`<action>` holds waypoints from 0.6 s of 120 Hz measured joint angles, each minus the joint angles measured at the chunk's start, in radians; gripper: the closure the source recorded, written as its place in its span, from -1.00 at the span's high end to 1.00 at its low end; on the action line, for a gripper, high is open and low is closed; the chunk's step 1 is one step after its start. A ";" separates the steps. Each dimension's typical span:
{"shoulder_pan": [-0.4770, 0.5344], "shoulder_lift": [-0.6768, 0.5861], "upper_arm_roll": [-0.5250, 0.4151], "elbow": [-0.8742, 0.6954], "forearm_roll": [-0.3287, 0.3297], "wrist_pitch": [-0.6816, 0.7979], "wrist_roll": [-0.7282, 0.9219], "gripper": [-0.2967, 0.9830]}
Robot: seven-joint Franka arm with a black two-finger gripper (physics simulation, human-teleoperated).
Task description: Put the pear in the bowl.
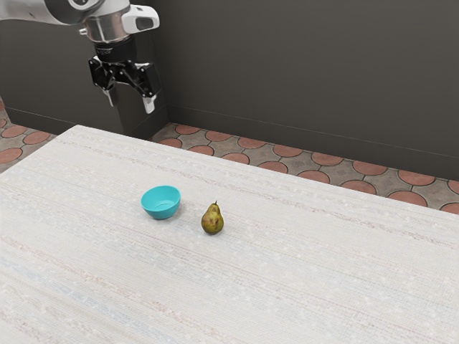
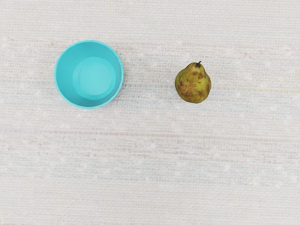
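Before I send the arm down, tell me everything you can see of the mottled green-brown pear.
The mottled green-brown pear is a whole fruit, yellowish green with brown blotches, rounded below and narrowing to a short dark stem. It stands upright on the pale, woven-looking tabletop, stem up. It is beside the round turquoise bowl, with a gap between them. Only the tabletop touches it.

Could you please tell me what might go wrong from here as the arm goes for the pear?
The pear stands upright and narrows toward its stem, so if the open gripper closes too high, it may slip off or topple the fruit. The bowl sits beside it with only a modest gap, so a finger could nudge it on the way down. A low carry might also bump the bowl's side.
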 joint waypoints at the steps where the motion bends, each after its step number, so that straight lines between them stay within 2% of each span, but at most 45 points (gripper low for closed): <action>1: 0.000 0.000 0.000 0.000 0.000 0.000 0.000 0.54; 24: 0.015 -0.010 -0.006 -0.021 -0.003 -0.008 -0.006 0.54; 44: 0.060 -0.022 -0.039 -0.206 -0.020 0.053 -0.009 0.54; 72: 0.131 -0.012 -0.095 -0.456 -0.022 0.279 -0.014 0.54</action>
